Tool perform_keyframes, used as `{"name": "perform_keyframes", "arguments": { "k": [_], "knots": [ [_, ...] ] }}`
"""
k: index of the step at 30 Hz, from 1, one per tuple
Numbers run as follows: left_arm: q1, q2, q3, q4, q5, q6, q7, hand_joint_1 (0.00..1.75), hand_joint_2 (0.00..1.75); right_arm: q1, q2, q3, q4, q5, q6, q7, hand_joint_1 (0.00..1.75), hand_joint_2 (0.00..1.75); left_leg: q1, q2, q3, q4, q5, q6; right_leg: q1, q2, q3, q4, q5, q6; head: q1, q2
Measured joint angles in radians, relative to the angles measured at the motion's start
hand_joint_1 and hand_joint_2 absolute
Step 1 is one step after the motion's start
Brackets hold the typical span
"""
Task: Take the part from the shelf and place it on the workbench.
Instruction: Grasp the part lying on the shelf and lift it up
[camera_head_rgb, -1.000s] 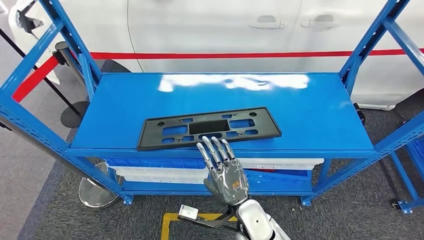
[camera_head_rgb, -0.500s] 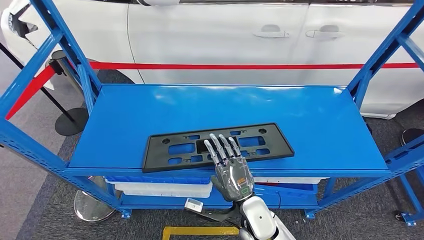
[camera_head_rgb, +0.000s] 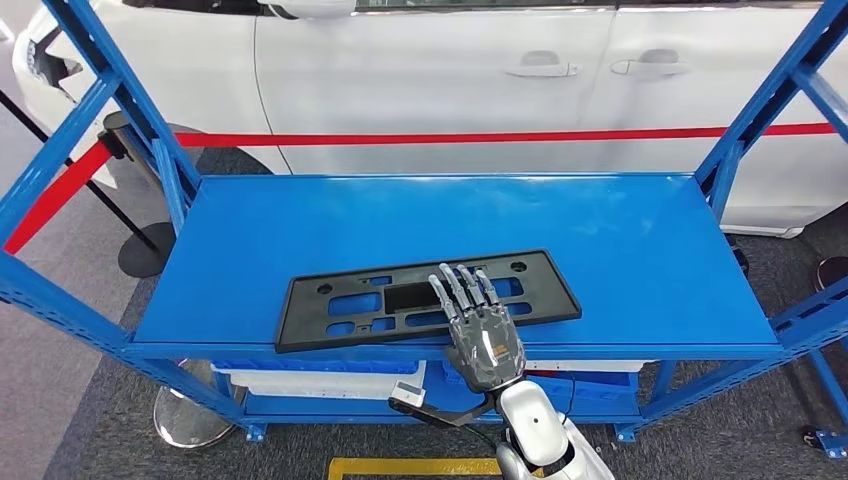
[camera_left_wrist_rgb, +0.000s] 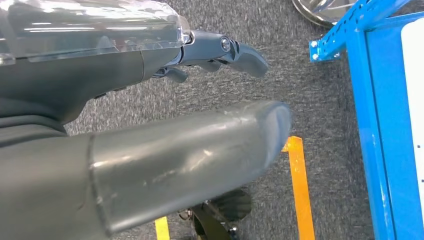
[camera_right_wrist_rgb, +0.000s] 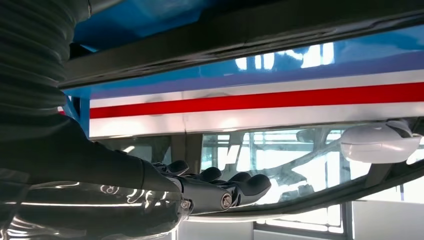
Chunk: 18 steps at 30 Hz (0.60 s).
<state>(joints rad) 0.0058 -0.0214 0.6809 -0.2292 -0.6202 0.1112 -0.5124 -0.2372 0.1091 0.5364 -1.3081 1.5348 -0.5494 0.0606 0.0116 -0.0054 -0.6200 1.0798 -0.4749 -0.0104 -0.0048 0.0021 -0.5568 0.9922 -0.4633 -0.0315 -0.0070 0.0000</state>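
Note:
A flat black plate with several cut-outs, the part (camera_head_rgb: 340, 300), lies lengthwise near the front edge of the blue shelf top (camera_head_rgb: 620, 250). My right hand (camera_head_rgb: 482, 335) reaches up from below the shelf's front edge. It is open, and its straight fingers (camera_head_rgb: 462, 285) lie over the right-hand half of the part; I cannot tell whether they touch it. The right wrist view shows the same hand (camera_right_wrist_rgb: 210, 187) stretched out flat and holding nothing. My left hand (camera_left_wrist_rgb: 150, 125) hangs over the grey carpet, with nothing between thumb and fingers.
A white car (camera_head_rgb: 430, 80) and a red barrier tape (camera_head_rgb: 450, 137) stand close behind the shelf. Blue uprights (camera_head_rgb: 120, 90) (camera_head_rgb: 770, 90) frame both ends. White bins (camera_head_rgb: 320, 380) sit on the lower level. A metal stand base (camera_head_rgb: 185, 415) and a yellow floor mark (camera_head_rgb: 410, 467) are below.
The camera has shifted, so the whole scene sits lower in the picture. My right hand has moved forward: its fingertips were at the part's front edge and now reach over its middle.

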Motion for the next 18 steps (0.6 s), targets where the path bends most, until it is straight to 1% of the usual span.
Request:
{"name": "perform_keyframes", "arguments": {
  "k": [1,2,3,4,5,6,7,8,9,10,11,13,14,15,16,17,18],
  "knots": [
    [0.000,0.001,0.000,0.000,0.000,0.000,0.000,0.00,0.00,-0.002,0.000,0.000,0.002,0.000,0.001,0.000,0.00,1.75,0.002,0.000,-0.024,0.057,-0.033,-0.004,0.000,-0.002,0.001,-0.001,0.000,-0.003,-0.002,0.000],
    [0.000,0.002,0.000,0.000,0.000,0.000,0.000,0.00,0.00,-0.003,0.000,0.000,0.004,0.001,0.002,0.000,0.00,1.75,0.002,0.000,-0.054,0.125,-0.068,-0.007,0.000,-0.002,0.001,0.000,0.000,-0.005,-0.004,0.000],
    [0.001,0.002,0.000,0.000,-0.001,-0.001,0.000,0.00,0.00,-0.003,0.000,0.000,0.008,0.001,0.004,0.000,0.00,1.75,0.004,0.000,-0.079,0.181,-0.090,-0.011,0.000,-0.003,0.000,0.001,-0.001,-0.005,-0.004,0.000],
    [0.002,0.003,0.000,0.000,-0.003,-0.002,0.000,0.00,0.00,-0.004,0.000,0.000,0.012,0.001,0.008,0.001,0.00,1.75,0.005,0.000,-0.092,0.213,-0.095,-0.014,0.000,-0.003,0.000,0.002,-0.002,-0.005,-0.004,0.000],
    [0.003,0.003,0.000,0.000,-0.005,-0.003,-0.001,0.00,0.00,-0.007,0.000,0.000,0.017,0.000,0.012,0.002,0.00,1.75,0.007,0.001,-0.087,0.205,-0.081,-0.016,0.000,-0.003,0.000,0.004,-0.003,-0.004,-0.004,0.000],
    [0.003,0.003,0.000,0.000,-0.008,-0.005,-0.002,0.00,0.00,-0.012,0.000,0.000,0.022,-0.001,0.016,0.003,0.00,1.75,0.009,0.001,-0.063,0.158,-0.051,-0.018,-0.001,-0.002,0.001,0.007,-0.005,-0.002,-0.004,0.000],
    [0.002,0.004,0.000,0.000,-0.012,-0.006,-0.002,0.00,0.00,-0.019,0.001,0.000,0.029,-0.002,0.021,0.005,0.00,1.75,0.012,0.002,-0.027,0.086,-0.017,-0.018,-0.001,-0.002,0.001,0.011,-0.008,0.001,-0.004,0.000],
    [0.000,0.004,0.001,0.000,-0.015,-0.008,-0.003,0.00,0.00,-0.029,0.002,0.000,0.035,-0.005,0.025,0.008,0.00,1.75,0.011,0.002,0.006,0.022,0.006,-0.017,0.000,-0.001,0.000,0.016,-0.012,0.006,-0.005,0.000],
    [-0.001,0.005,0.001,0.000,-0.019,-0.010,-0.004,0.00,0.00,-0.040,0.004,-0.002,0.043,-0.009,0.028,0.009,0.00,1.75,0.010,0.001,0.029,-0.025,0.019,-0.012,0.002,0.000,-0.001,0.021,-0.015,0.011,-0.005,0.000],
    [-0.002,0.005,0.002,0.000,-0.022,-0.013,-0.005,0.00,0.00,-0.051,0.006,-0.003,0.051,-0.012,0.033,0.011,0.00,1.75,0.008,0.000,0.040,-0.048,0.022,-0.006,0.003,0.001,-0.003,0.024,-0.016,0.016,-0.005,0.000],
    [-0.003,0.005,0.002,0.000,-0.024,-0.016,-0.005,0.00,0.00,-0.062,0.008,-0.006,0.060,-0.014,0.038,0.012,0.00,1.75,0.005,-0.001,0.040,-0.050,0.019,0.001,0.004,0.001,-0.004,0.024,-0.017,0.020,-0.004,0.000],
    [-0.002,0.005,0.003,0.000,-0.032,-0.021,-0.006,0.00,0.00,-0.086,0.013,-0.012,0.086,-0.019,0.049,0.013,0.00,1.75,0.007,-0.001,0.040,-0.054,0.024,0.014,0.002,0.001,-0.005,0.028,-0.020,0.029,-0.004,0.000],
    [-0.003,0.005,0.003,0.000,-0.036,-0.022,-0.005,0.00,0.00,-0.099,0.016,-0.014,0.101,-0.020,0.055,0.015,0.00,1.75,0.008,-0.001,0.041,-0.057,0.025,0.021,0.001,0.001,-0.011,0.042,-0.031,0.034,-0.002,0.000],
    [-0.004,0.005,0.003,0.000,-0.039,-0.022,-0.005,0.00,0.00,-0.112,0.018,-0.016,0.117,-0.021,0.059,0.017,0.00,1.75,0.010,0.000,0.041,-0.059,0.027,0.028,0.000,0.000,-0.027,0.076,-0.052,0.038,0.000,0.000],
    [-0.005,0.006,0.003,0.000,-0.041,-0.022,-0.004,0.00,0.00,-0.124,0.020,-0.019,0.134,-0.022,0.063,0.019,0.00,1.75,0.010,0.000,0.041,-0.060,0.028,0.032,-0.002,0.000,-0.052,0.130,-0.082,0.042,0.001,0.000],
    [-0.006,0.006,0.004,0.000,-0.042,-0.022,-0.003,0.00,0.00,-0.134,0.022,-0.021,0.151,-0.022,0.066,0.021,0.00,1.75,0.010,0.001,0.040,-0.060,0.028,0.036,-0.002,-0.001,-0.086,0.196,-0.113,0.044,0.003,0.000],
    [-0.006,0.006,0.006,0.000,-0.045,-0.024,-0.002,0.00,0.00,-0.143,0.024,-0.022,0.172,-0.024,0.069,0.022,0.00,1.75,0.009,0.001,0.040,-0.060,0.027,0.037,-0.003,-0.001,-0.120,0.259,-0.136,0.046,0.003,0.000]
  ]
}}
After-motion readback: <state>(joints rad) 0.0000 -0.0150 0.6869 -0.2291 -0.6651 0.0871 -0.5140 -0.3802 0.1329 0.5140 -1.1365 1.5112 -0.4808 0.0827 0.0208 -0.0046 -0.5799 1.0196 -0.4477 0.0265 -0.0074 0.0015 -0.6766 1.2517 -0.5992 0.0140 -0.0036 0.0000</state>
